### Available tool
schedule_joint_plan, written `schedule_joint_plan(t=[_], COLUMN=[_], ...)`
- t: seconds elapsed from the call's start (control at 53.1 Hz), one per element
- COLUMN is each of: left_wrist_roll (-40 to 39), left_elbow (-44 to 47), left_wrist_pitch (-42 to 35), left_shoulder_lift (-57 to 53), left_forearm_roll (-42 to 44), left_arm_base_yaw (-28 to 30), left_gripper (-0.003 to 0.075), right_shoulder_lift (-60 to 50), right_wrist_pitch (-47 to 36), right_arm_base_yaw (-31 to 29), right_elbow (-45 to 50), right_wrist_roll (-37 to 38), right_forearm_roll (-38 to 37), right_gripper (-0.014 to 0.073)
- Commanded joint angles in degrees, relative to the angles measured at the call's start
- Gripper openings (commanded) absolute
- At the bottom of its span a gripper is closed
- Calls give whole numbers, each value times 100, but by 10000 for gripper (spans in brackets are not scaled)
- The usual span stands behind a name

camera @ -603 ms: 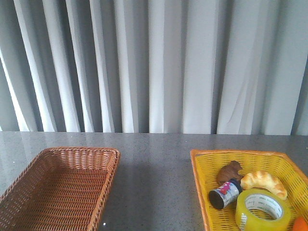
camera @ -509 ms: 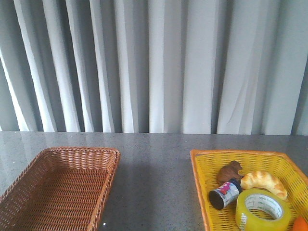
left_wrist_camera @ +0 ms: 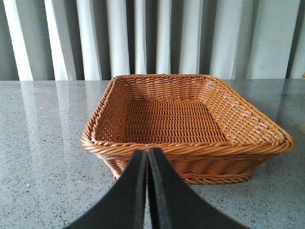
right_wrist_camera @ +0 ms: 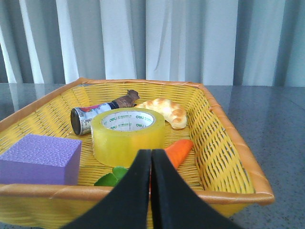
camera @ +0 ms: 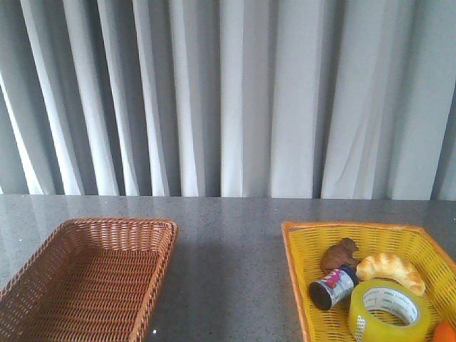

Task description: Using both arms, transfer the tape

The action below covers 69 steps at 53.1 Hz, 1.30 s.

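Note:
The yellow tape (camera: 388, 311) lies flat in the yellow basket (camera: 299, 285) at the front right of the table. It also shows in the right wrist view (right_wrist_camera: 127, 136), just beyond my right gripper (right_wrist_camera: 151, 153), which is shut and empty outside the basket's near rim. My left gripper (left_wrist_camera: 147, 152) is shut and empty, in front of the near rim of the empty brown wicker basket (left_wrist_camera: 190, 150), which stands at the front left of the table (camera: 153, 285). Neither arm shows in the front view.
The yellow basket also holds a croissant toy (right_wrist_camera: 164, 111), a small can (right_wrist_camera: 90, 119), a brown toy (camera: 340, 254), a purple block (right_wrist_camera: 40, 157) and a carrot toy (right_wrist_camera: 177, 151). Grey stone tabletop (camera: 228, 263) lies between the baskets. Curtains hang behind.

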Motion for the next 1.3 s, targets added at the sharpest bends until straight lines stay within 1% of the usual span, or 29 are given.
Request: schedule_joint_plan(t=[0.0, 0.377, 0.471, 0.603, 0.678, 0.735, 0.81, 0.848, 0.905, 0.961, 1.018, 1.055, 1.149, 1.206, 1.281], left_wrist_roll=[-15, -15, -15, 0, 207, 304, 116, -48, -279, -317, -121, 180, 495, 470, 373], left_elbow=[-160, -160, -160, -159, -159, -171, -198, -198, -210, -337, -593, -769, -1418, -1763, -2435], left_wrist_pitch=[-443, -443, -443, -496, -762, -1104, -1636, -1837, -2132, -2197, -2201, -2215, -2204, -2163, -1944], left_shoulder_lift=[-97, -97, -97, -97, -97, -97, -97, -97, -91, -86, -79, -48, 310, 659, 1322], left_forearm_roll=[-57, -57, -57, -29, 195, 302, 119, -18, -111, -95, 94, 210, 245, 245, 238], left_arm_base_yaw=[1, 1, 1, 1, 1, 1, 1, 1, 1, 1, 1, 1, 1, 1, 1], left_gripper=[-6, -6, -6, -6, -6, -6, -6, -6, -6, -6, -6, -6, -6, -6, -6], right_shoulder_lift=[-40, -40, -40, -40, -40, -40, -40, -40, -20, 45, 185, 321, 819, 1290, 1943], right_wrist_pitch=[-420, -420, -503, -759, -979, -1249, -1531, -1540, -1493, -1493, -1531, -1544, -1490, -1263, -733], right_arm_base_yaw=[-2, -2, -2, -2, -2, -2, -2, -2, -2, -2, -2, 3, 3, 3, 3], right_elbow=[27, 27, 27, 27, 21, 16, 1, -69, -260, -468, -816, -1101, -1860, -2392, -3067], right_wrist_roll=[-58, -58, -207, -202, -180, -194, -178, -122, -58, -58, -58, -58, -95, -108, -108], right_forearm_roll=[-48, -48, -178, -82, 19, 11, 7, 7, 7, -7, -7, -7, -18, -48, -114], right_gripper=[-8, -8, -8, -8, -8, -8, -8, -8, -8, -8, -8, -8, -8, -8, -8])
